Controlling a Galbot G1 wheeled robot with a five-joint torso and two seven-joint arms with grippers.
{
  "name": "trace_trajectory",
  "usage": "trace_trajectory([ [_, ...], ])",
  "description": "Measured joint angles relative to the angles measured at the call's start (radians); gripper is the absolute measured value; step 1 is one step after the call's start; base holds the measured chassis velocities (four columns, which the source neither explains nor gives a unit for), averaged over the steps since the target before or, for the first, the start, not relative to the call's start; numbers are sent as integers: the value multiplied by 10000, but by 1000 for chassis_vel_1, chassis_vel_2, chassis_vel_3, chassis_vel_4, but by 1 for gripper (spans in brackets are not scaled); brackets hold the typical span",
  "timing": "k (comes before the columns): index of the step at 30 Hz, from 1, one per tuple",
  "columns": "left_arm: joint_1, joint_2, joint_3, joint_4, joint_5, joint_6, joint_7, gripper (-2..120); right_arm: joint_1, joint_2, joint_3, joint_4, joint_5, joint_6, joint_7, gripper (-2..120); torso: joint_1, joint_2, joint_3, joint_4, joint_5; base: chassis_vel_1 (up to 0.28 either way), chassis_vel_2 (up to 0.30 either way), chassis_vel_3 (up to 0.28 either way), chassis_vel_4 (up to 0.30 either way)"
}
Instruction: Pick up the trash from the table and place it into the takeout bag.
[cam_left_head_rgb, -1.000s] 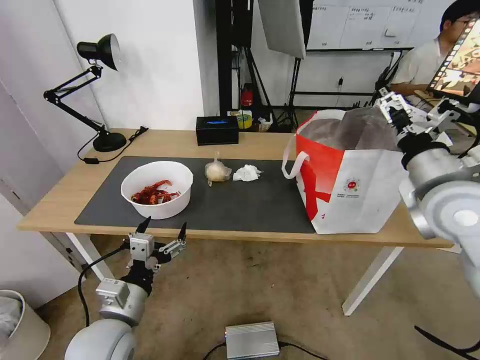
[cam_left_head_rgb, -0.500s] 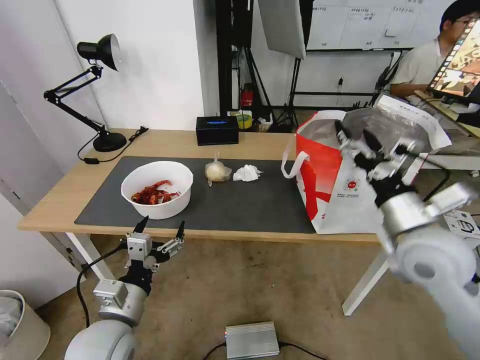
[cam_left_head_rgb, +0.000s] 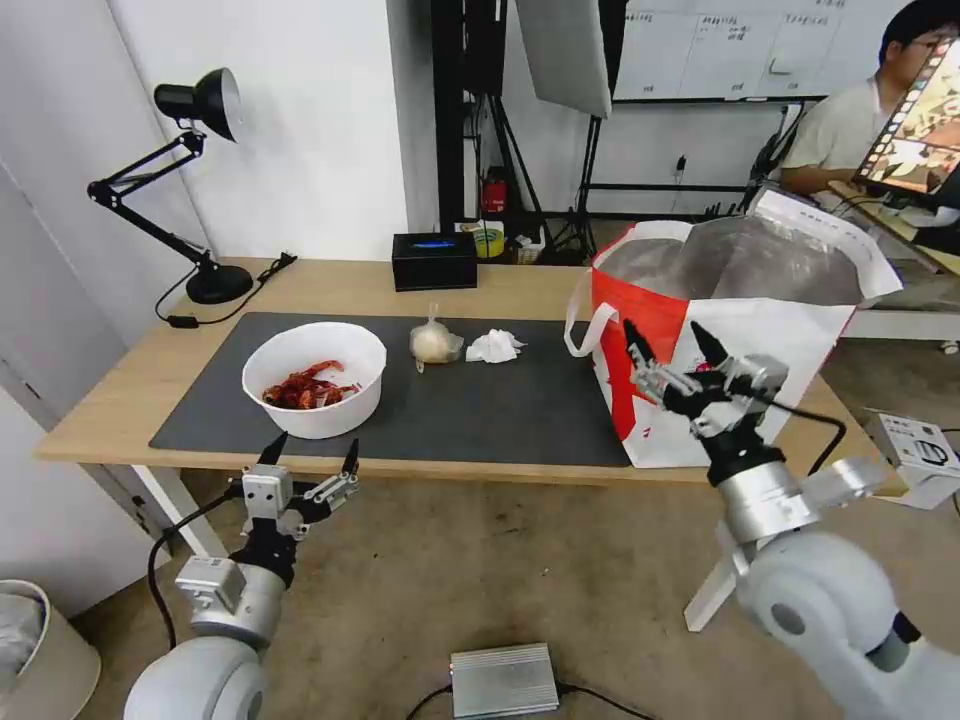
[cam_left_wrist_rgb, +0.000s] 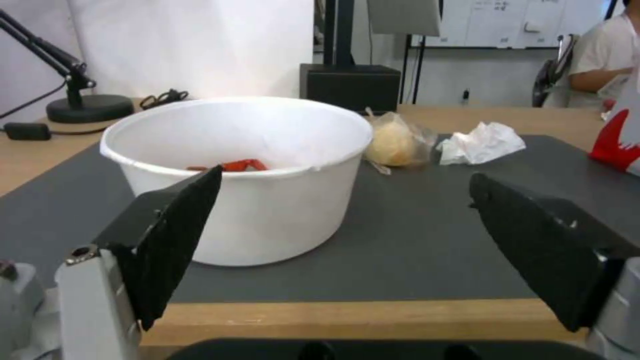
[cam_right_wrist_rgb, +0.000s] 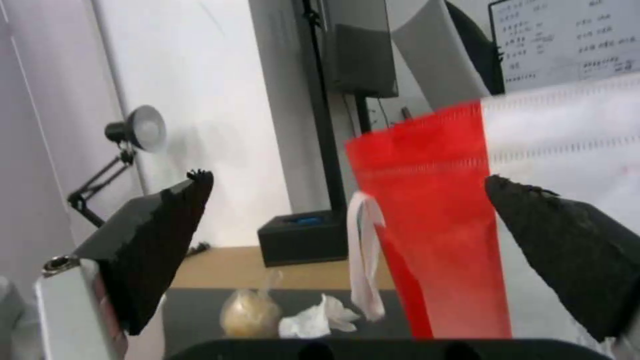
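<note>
— Where's everything sitting?

— The table (cam_left_head_rgb: 120, 400) has the bag (cam_left_head_rgb: 740, 400) standing open at its right end. On the mat, the bowl (cam_left_head_rgb: 314, 378) of shells, then the knotted bag (cam_left_head_rgb: 434, 343), then the tissue (cam_left_head_rgb: 494, 346)

— And the arms?

— Right gripper (cam_left_head_rgb: 677, 358) hangs in front of the bag, fingers spread and empty. Left gripper (cam_left_head_rgb: 310, 460) waits in front of the table edge, just short of the bowl, also spread wide

— So how should it go?

— I'd guess the tissue is nearest the right one: come from above, pinch its peak, clear the bag's rim before letting go
</note>
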Motion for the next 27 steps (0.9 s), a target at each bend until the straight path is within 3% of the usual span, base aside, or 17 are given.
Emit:
trace_trajectory([
  [12,-119,43,2,210,-38,1,66,100,-809,1168,-2,-542,-1589,417,-53,100,1,0,0,0,0,0,0,0,0],
  [27,-339,232,15,421,-164,1,108,100,-1836,2335,-138,-897,-3751,651,689,100,2,0,1,0,-1,0,0,0,0],
])
